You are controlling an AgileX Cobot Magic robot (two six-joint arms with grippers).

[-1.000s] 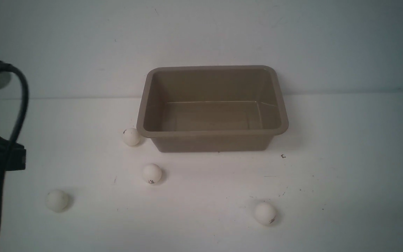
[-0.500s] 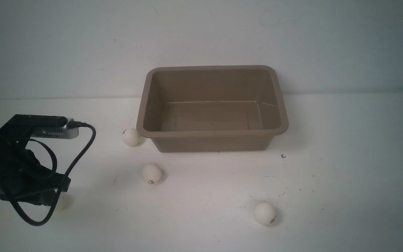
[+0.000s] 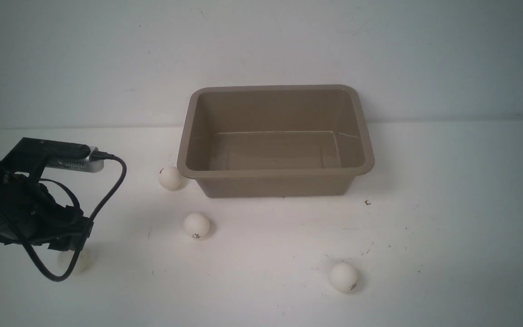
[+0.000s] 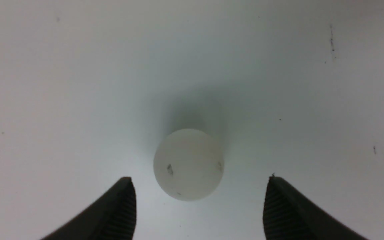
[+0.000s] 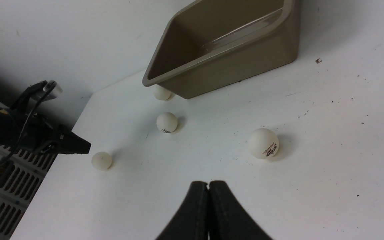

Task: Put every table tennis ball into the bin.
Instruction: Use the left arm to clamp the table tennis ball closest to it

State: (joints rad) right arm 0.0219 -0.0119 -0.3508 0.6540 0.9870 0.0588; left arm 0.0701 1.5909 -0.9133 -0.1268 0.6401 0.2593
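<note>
The tan bin (image 3: pixel 275 173) stands empty at the back of the white table. One table tennis ball (image 3: pixel 170 177) rests against its front left corner, another (image 3: pixel 196 225) lies a little nearer, and a third (image 3: pixel 343 277) sits front right. My left gripper (image 3: pixel 76 241) hovers over the leftmost ball (image 3: pixel 79 263), half hiding it. In the left wrist view this ball (image 4: pixel 188 160) lies between the open gripper's (image 4: pixel 198 179) tips, touching neither finger. My right gripper (image 5: pixel 208 182) is shut and empty, with a printed ball (image 5: pixel 263 143) just ahead.
The left wrist camera's black cable (image 3: pixel 109 190) loops out toward the bin. A pale wall rises right behind the bin. In the right wrist view the table's left edge drops to a white grille (image 5: pixel 8 190) close to the leftmost ball (image 5: pixel 101 160).
My left arm has swung in from the left edge to above the leftmost ball, and its jaws have opened. The balls, the bin and the right gripper have not moved.
</note>
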